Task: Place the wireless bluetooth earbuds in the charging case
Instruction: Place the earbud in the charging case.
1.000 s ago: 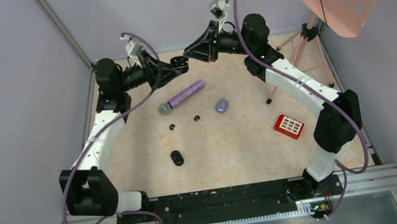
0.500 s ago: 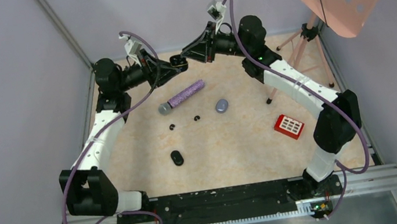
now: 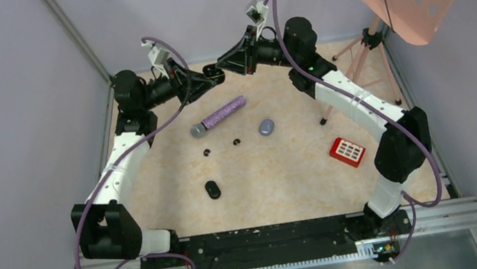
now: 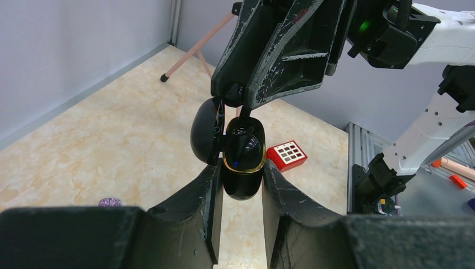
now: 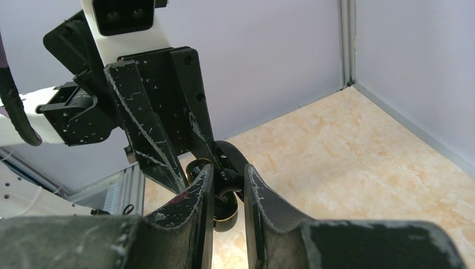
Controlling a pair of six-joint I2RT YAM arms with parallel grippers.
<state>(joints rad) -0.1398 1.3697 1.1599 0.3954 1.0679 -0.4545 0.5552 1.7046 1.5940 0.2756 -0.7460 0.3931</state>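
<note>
Where the two arms meet, out at twelve o'clock on the table, I have the left gripper (image 4: 241,168) clamped on the charging case (image 4: 242,159). The case is a glossy black oval with a thin gold rim, gripped by its lower half and held clear of the table (image 3: 285,188). Its lid (image 4: 204,131) is swung open toward nine o'clock in the left wrist view, and a small blue light shows inside the case.

The right gripper (image 5: 224,180) comes in from the opposite side, its jaws closed on an earbud (image 5: 226,184), a tiny glossy black bean pinched at the very tips. In both wrist views it sits right at the mouth of the case. I cannot tell whether it is already seated in its well.

Down on the table, a second earbud (image 3: 207,152) and a third earbud (image 3: 236,141), both black and no bigger than beans, lie near each other but apart, at about nine o'clock from the centre. The purple glitter microphone (image 3: 219,116) lies at eleven o'clock. A grey-lilac oval case (image 3: 266,127), closed, sits toward twelve o'clock, just off the centre. A closed black oval case (image 3: 212,189) is at eight o'clock, and a red box (image 3: 347,151) at four o'clock, well apart from the rest.
</note>
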